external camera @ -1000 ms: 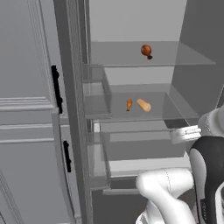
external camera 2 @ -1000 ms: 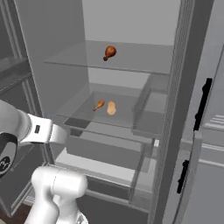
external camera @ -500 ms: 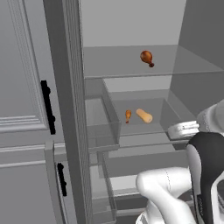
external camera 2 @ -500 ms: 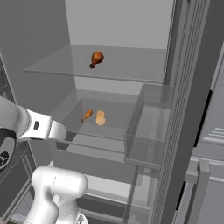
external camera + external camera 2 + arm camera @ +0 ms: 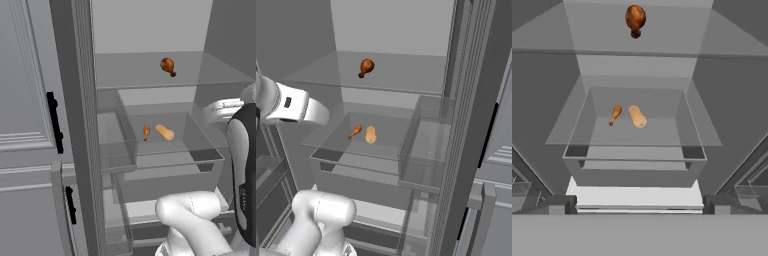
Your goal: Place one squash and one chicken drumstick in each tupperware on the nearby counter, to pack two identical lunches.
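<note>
Squash point(image 5: 637, 116) beside small drumstick point(image 5: 615, 114), on lower glass shelf

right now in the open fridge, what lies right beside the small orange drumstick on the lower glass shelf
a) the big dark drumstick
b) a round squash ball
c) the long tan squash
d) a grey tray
c: the long tan squash lies next to the small orange drumstick on the lower glass shelf, while the big dark drumstick sits on the glass shelf above.

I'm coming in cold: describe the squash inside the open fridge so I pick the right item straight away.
Start at the open fridge and find the lower glass shelf above the clear drawer. Two foods lie on it side by side, apart. The squash is the smooth, pale tan stubby cylinder; its neighbour, the small orange drumstick, is thinner with a bone end.
</note>
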